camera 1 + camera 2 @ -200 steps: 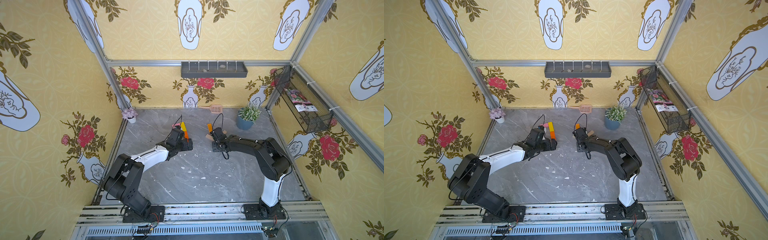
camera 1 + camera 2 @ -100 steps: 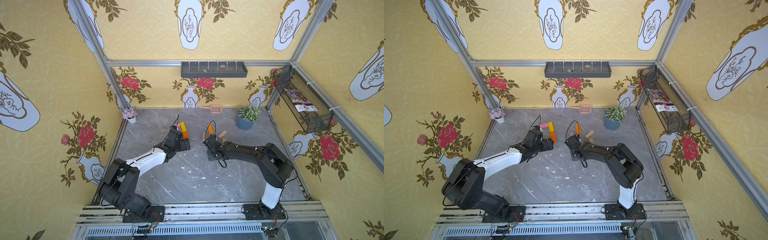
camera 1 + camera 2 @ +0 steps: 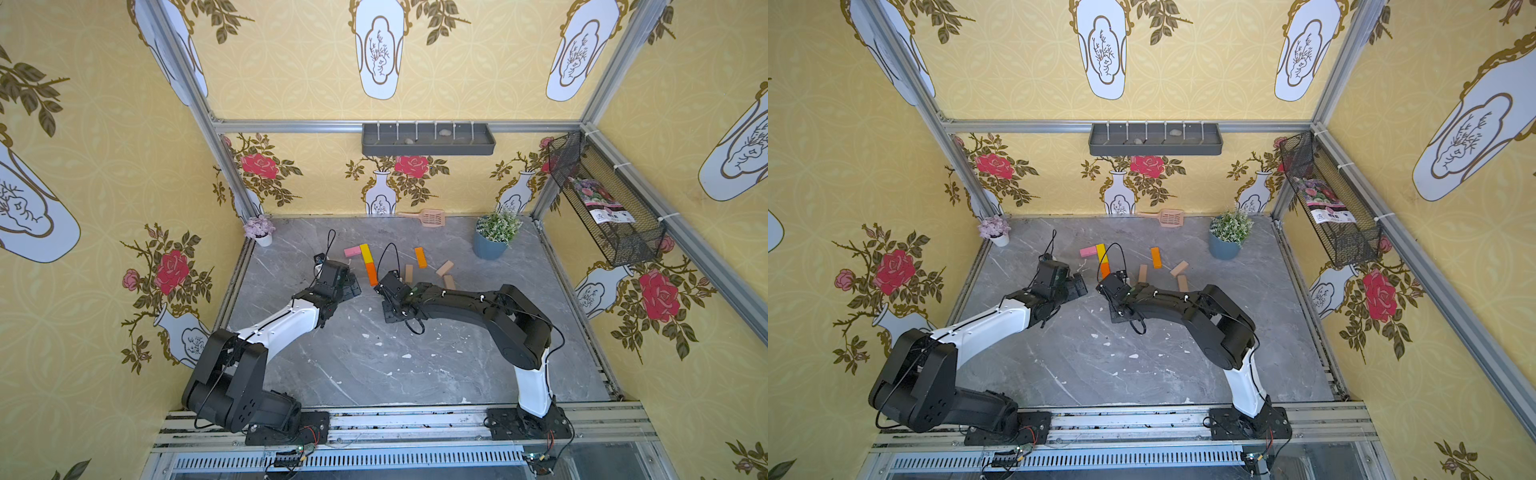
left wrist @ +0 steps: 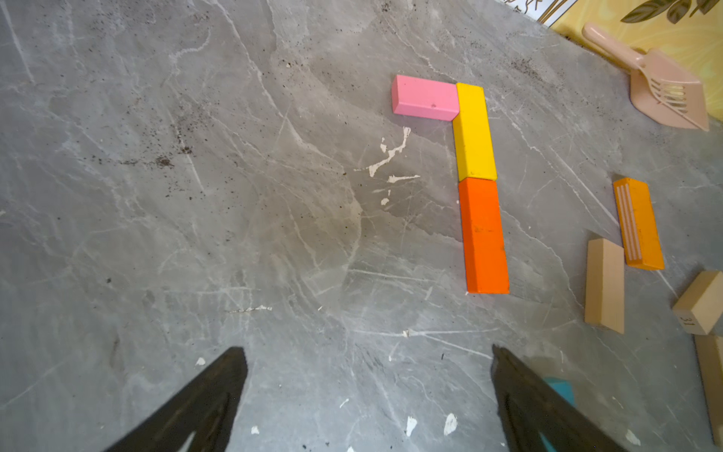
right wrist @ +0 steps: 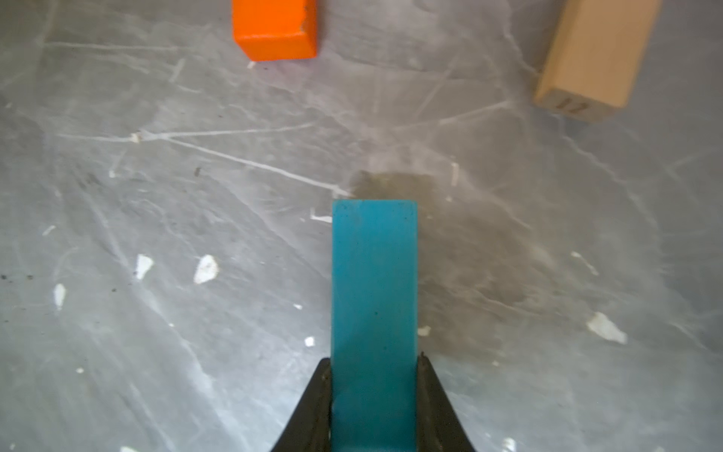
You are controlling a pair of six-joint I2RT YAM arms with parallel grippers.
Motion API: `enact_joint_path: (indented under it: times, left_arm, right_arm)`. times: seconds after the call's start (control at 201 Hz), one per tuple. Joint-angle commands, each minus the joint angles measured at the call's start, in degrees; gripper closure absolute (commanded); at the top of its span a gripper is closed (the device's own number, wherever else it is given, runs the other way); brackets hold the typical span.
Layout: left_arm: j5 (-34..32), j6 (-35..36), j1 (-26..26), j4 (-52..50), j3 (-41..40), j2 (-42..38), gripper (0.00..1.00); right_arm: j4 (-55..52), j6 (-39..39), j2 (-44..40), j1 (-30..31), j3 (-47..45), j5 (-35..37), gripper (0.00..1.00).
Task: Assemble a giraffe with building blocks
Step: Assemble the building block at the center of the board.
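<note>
blue bar [image 5: 373,313] pinched between right jaws, far end protruding

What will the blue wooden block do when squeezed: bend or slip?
Probably stiff: the flat blue wooden block juts straight from the right gripper without sagging. It might slip; its painted faces look smooth. Unlikely to roll: flat sides.

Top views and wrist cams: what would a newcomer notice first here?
The bright corner of bars on the grey table: a pink bar set crosswise against one end of a yellow bar, with an orange bar continuing it end to end. Next, the right gripper, shut on a blue bar near that orange bar's free end. The left gripper stands open and empty beside it.
</note>
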Motion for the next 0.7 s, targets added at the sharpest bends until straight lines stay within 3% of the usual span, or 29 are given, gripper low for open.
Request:
enact_joint_path:
  times: [0.0,0.692]
  left_arm:
    - [-1.2,-0.2,0.1,-0.6,-0.2,-0.5,0.01]
    - [0.5,-0.1,0.1,0.1,-0.3,-0.9,0.01]
  right_arm:
    - [-0.2,0.0,1.5,0.6,2.4,-1.6,0.85]
    - [-4.9,0.6,10.3,1.1,13.3,0.5,0.83]
